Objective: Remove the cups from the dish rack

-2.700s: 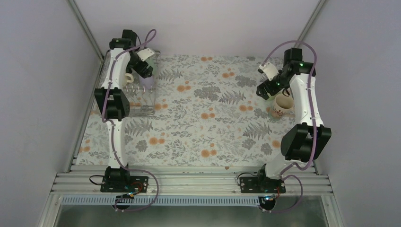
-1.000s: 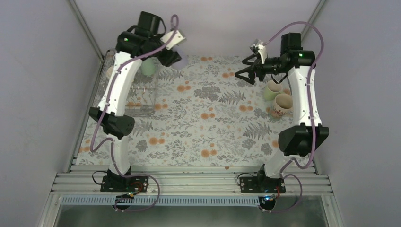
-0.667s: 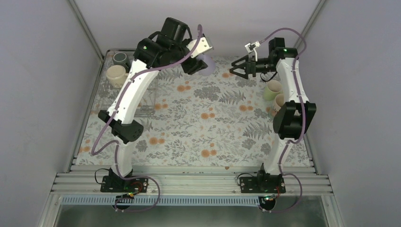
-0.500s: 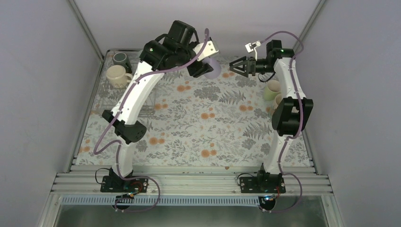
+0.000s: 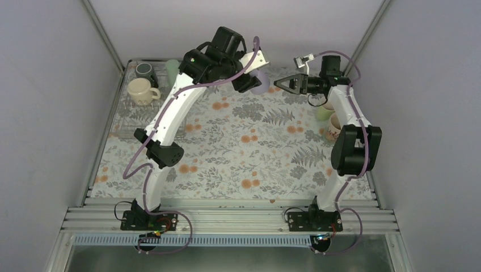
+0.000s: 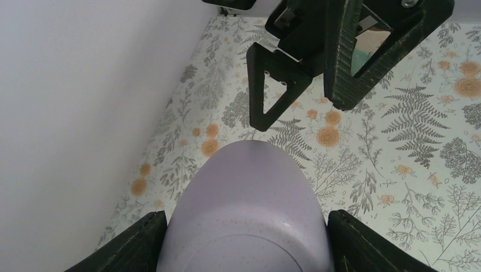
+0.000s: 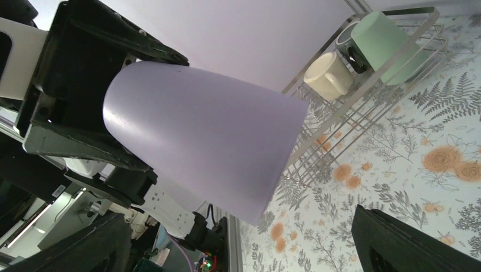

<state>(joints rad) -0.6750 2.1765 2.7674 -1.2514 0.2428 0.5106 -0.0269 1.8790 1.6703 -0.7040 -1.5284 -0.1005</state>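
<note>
Since the first frame the left arm has lifted the lilac tumbler (image 5: pixel 260 83) out of the dish rack (image 5: pixel 136 117) and swung it across to the far middle of the table. The right arm has left its corner and turned to face it.

- Left gripper (image 5: pixel 249 80): clamped on the tumbler near its base end. The cup lies on its side in the air, its free end pointing at the other arm. I read that as a deliberate presentation, leaving the far half free to be gripped.
- Right gripper (image 5: pixel 285 83): jaws spread wide, nothing in them, level with the tumbler and just short of it. No contact visible from its own wrist camera.
- Still in the rack, far left: cream-yellow mug (image 5: pixel 139 90), dark green-black mug (image 5: pixel 145 70), mint-green tumbler (image 5: pixel 173 67).
- Already out, by the right edge and partly behind the right arm: pale yellow-green cup (image 5: pixel 323 112), beige patterned mug (image 5: pixel 334 128).

Judgement: a mid-air handover, since the rack sits on the left and the unloaded cups collect on the right. Next I would ease the right jaws around the wall and close them before the left lets go. The tapered wall could slip.
</note>
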